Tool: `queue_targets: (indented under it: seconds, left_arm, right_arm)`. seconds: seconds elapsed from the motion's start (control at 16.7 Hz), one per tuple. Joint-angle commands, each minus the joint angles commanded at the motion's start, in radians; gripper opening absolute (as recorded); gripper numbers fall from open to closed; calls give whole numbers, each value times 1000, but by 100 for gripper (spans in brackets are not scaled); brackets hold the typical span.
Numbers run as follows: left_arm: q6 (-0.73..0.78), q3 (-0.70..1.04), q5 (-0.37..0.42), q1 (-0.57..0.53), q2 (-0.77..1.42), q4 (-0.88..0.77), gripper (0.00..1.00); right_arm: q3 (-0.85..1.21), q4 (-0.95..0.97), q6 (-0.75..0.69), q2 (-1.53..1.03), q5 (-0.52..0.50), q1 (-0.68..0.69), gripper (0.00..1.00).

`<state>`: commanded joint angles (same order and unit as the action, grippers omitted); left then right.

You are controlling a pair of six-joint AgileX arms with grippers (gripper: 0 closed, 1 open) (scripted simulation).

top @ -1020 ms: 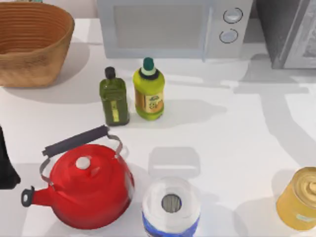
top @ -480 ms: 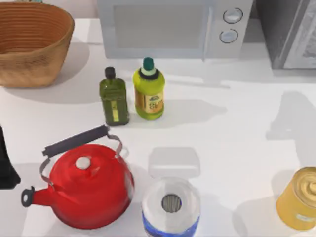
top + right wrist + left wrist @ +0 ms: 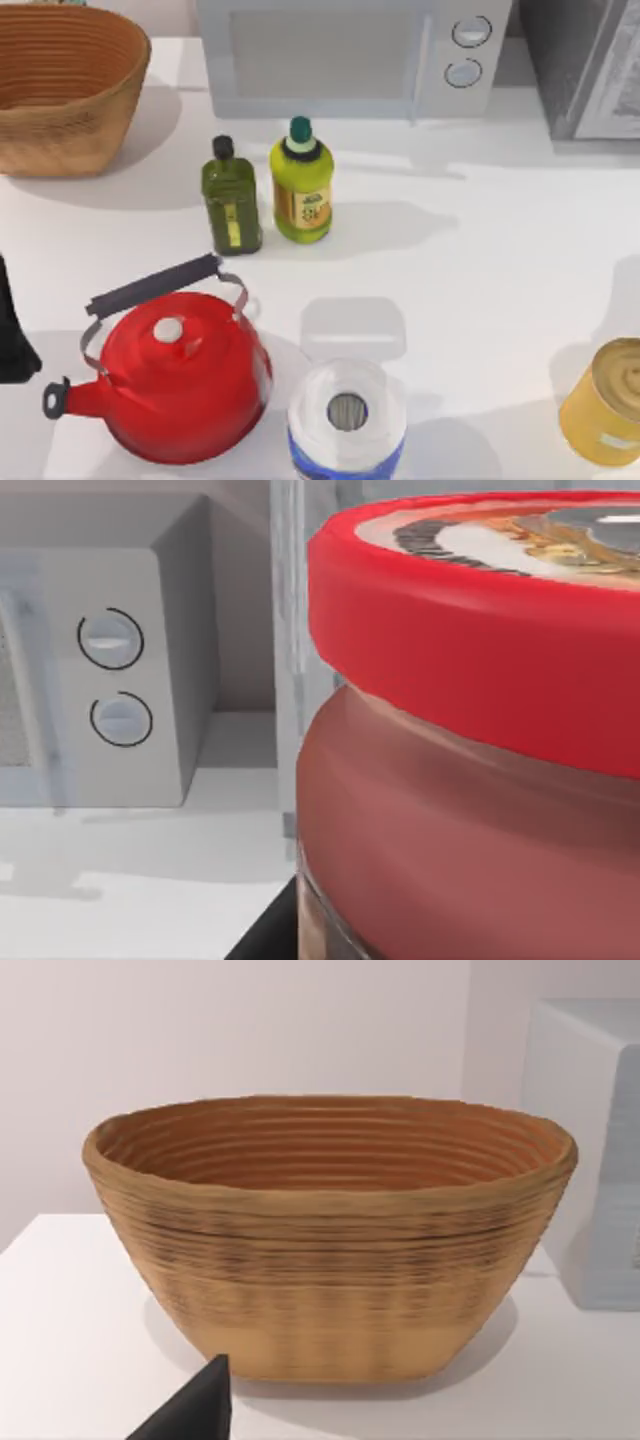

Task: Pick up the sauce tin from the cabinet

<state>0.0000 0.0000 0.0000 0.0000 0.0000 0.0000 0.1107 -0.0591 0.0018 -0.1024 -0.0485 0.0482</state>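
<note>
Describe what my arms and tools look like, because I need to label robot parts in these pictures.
Little shows. At the top view's left edge, the left arm is a matt black, blocky shape without markings or cables. In the left wrist view, a black wedge-shaped tip of the left tool pokes in. In the right wrist view, a black angular edge sits beside the sauce tin.

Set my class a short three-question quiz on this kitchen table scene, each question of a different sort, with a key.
1. True or false: the red kettle stands inside the woven basket.
2. How many round knobs does the white microwave have?
3. Multiple choice: which fills the close foreground of the right wrist view? A) the sauce tin B) a kettle C) a paper roll

Key: 1 false, it stands on the table in front of the basket; 2 two; 3 A.
</note>
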Motion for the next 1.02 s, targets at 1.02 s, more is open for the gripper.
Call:
queue_targets:
  seconds: [1.02]
  left_arm:
    - [0,0,0,0,0,0,100]
  right_arm:
    - [22,281,5,-193,188,-69,0]
